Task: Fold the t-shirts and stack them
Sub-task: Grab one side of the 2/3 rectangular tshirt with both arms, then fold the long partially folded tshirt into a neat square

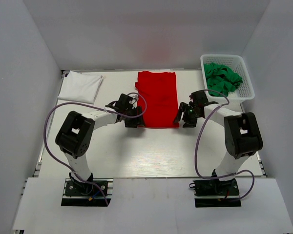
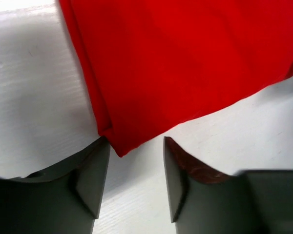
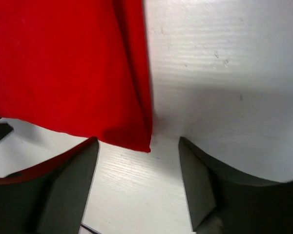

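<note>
- The white t-shirt point(image 1: 80, 87) lies at the far left corner of the table point(image 1: 151, 151), folded into a flat rectangle, well apart from both arms.
- The left gripper point(image 2: 135, 158) sits low over the table at the near left corner of the red t-shirt point(image 1: 157, 99). Its jaws stand well apart and hold nothing. Mostly bare table shows between them. The pointed corner of the cloth lies just inside the gap, close beside the finger point(image 2: 95, 175) on the left of the wrist view. Whether it touches that finger I cannot tell.
- The red t-shirt lies flat in the middle of the table, folded into a long narrow rectangle that runs from the far edge toward the arms, with a doubled fold along each long side.
- The right gripper point(image 3: 138, 161) sits low at the near right corner of the red t-shirt. Its jaws are spread wide and grip nothing. The cloth's corner ends just ahead of the gap, clear of both fingers.
- The white lattice basket point(image 1: 223, 56) stands at the far right corner, with the green t-shirts point(image 1: 222, 78) crumpled in a heap inside it.
</note>
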You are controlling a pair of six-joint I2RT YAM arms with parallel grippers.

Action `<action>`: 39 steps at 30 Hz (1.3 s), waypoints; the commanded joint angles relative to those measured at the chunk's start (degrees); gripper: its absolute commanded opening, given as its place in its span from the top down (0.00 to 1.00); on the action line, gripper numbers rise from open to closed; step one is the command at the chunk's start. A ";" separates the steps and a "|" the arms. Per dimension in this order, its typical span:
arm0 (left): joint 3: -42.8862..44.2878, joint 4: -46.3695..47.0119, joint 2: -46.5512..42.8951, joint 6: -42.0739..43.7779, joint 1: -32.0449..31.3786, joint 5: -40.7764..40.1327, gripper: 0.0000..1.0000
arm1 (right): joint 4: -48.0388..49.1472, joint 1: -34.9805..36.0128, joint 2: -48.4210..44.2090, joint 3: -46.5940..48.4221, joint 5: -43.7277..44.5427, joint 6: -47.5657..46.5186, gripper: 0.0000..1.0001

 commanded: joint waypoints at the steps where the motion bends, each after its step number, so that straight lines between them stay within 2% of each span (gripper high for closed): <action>1: -0.90 1.73 0.16 0.01 -0.29 -1.36 0.45 | 4.69 0.20 1.71 -0.08 -2.55 -0.80 0.32; 3: -0.28 1.21 0.96 0.01 -0.82 -2.06 0.56 | 4.51 0.11 3.47 0.36 -3.87 -0.37 0.39; 4: -0.28 1.21 1.48 0.01 -0.82 -2.06 0.61 | 4.51 0.37 3.91 0.27 -4.22 -0.36 0.52; 7: -1.86 3.05 1.48 -0.61 -0.82 -2.58 0.76 | 5.56 0.64 4.88 -0.87 -5.80 0.86 0.70; 8: -2.56 3.66 1.48 -1.22 -0.82 -2.59 0.90 | 6.17 0.72 4.80 -1.83 -6.59 1.04 0.81; 9: -2.57 3.67 1.48 -1.22 -0.82 -2.06 0.99 | 6.35 0.90 4.36 -2.27 -7.03 1.74 0.91; 10: -2.04 3.14 1.48 -1.22 -1.34 -2.06 1.00 | 6.53 0.90 3.66 -3.06 -7.73 1.83 1.00; 14: -3.70 1.22 -2.11 -1.22 -1.88 -0.74 1.00 | 3.64 1.25 -1.86 -5.09 -7.74 1.05 1.00; 19: -10.29 -3.00 -17.28 -4.04 -4.77 -2.06 1.00 | -2.15 1.78 -11.00 -8.16 -9.05 -2.46 1.00; 21: -10.83 -9.38 -20.91 -4.74 -5.47 -0.48 1.00 | -7.33 1.78 -14.26 -9.30 -10.54 -4.04 1.00; 23: -9.43 -14.06 -25.56 -4.74 -6.18 0.22 1.00 | -9.28 1.78 -18.82 -10.09 -11.95 -5.37 1.00; 25: -6.80 -20.48 -28.12 -4.13 -6.71 1.98 1.00 | -15.25 1.87 -21.91 -9.58 -14.51 -7.30 1.00; 29: -0.20 -24.11 -31.21 -3.60 -7.24 3.30 1.00 | -20.27 1.61 -27.10 -6.85 -14.95 -6.52 1.00; 32: 1.82 -22.36 -31.83 -3.07 -6.54 -0.46 1.00 | -19.32 1.43 -27.90 -1.85 -14.42 -5.29 1.00; 35: 3.40 -20.59 -30.26 -4.12 -5.83 -6.35 1.00 | -16.32 0.99 -24.92 3.07 -12.76 -3.62 1.00; 39: 7.54 -19.19 -27.53 -6.75 -5.30 -18.48 1.00 | -15.53 0.29 -18.33 12.21 -12.83 -2.39 1.00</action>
